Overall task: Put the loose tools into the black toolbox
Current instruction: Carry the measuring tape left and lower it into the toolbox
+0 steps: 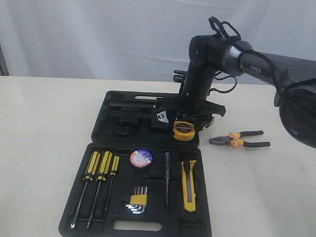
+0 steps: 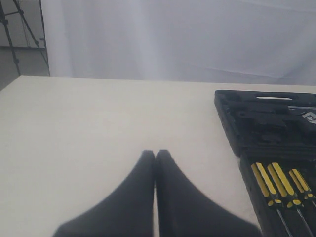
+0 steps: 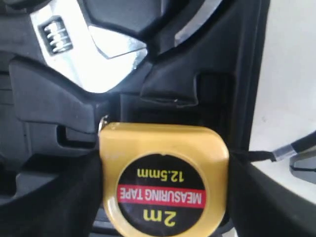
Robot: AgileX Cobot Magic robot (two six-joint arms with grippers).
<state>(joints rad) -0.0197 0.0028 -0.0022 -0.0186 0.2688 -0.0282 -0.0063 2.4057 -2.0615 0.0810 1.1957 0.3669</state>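
My right gripper (image 1: 184, 127) is shut on the yellow tape measure (image 1: 184, 130), holding it at the near right corner of the black toolbox's (image 1: 106, 111) far half. In the right wrist view the tape measure (image 3: 163, 177) sits between both black fingers (image 3: 74, 197) over a moulded recess. The black-and-orange pliers (image 1: 239, 139) lie on the table to the right of the case. The utility knife (image 1: 188, 185) and the tape roll (image 1: 140, 158) lie in the near half. My left gripper (image 2: 155, 153) is shut and empty over bare table, left of the toolbox (image 2: 237, 128).
Three yellow-and-black screwdrivers (image 1: 101, 165) and hex keys (image 1: 138, 200) sit in the near half, with a slim dark screwdriver (image 1: 167, 182) beside the knife. A silver adjustable wrench (image 3: 84, 54) lies in the far half. A white curtain backs the pale table (image 1: 44, 123).
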